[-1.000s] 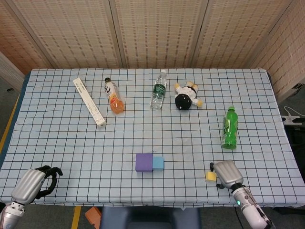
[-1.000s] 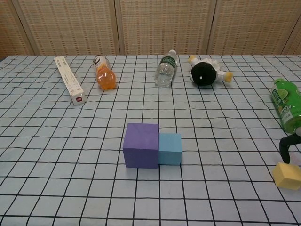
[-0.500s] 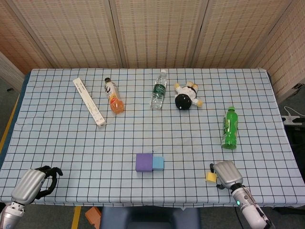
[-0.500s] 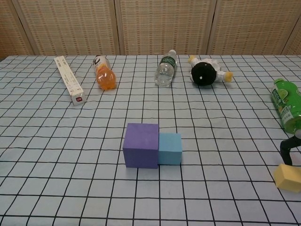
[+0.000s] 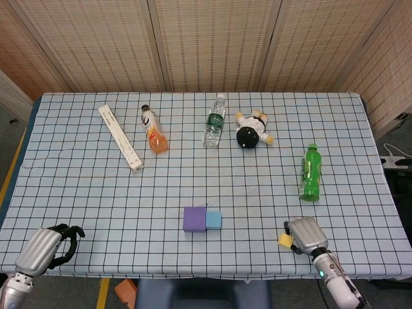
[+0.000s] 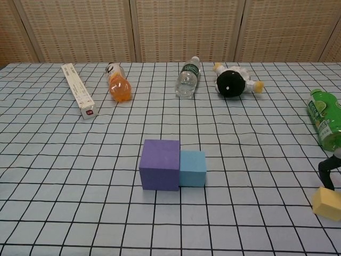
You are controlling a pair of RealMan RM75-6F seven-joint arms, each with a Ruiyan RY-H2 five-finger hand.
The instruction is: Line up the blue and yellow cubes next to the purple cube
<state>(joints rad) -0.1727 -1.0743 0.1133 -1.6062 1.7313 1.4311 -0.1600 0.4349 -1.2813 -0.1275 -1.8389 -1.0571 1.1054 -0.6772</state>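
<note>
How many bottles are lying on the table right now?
3: an orange bottle at the back left, a clear bottle at the back middle, and a green bottle on the right. None seems hidden.

Two cubes abut mid-table; a third sits apart.
The blue cube (image 6: 192, 168) touches the purple cube (image 6: 160, 164) on its right; the yellow cube (image 6: 326, 204) lies well right, by the right hand (image 5: 306, 234).
</note>
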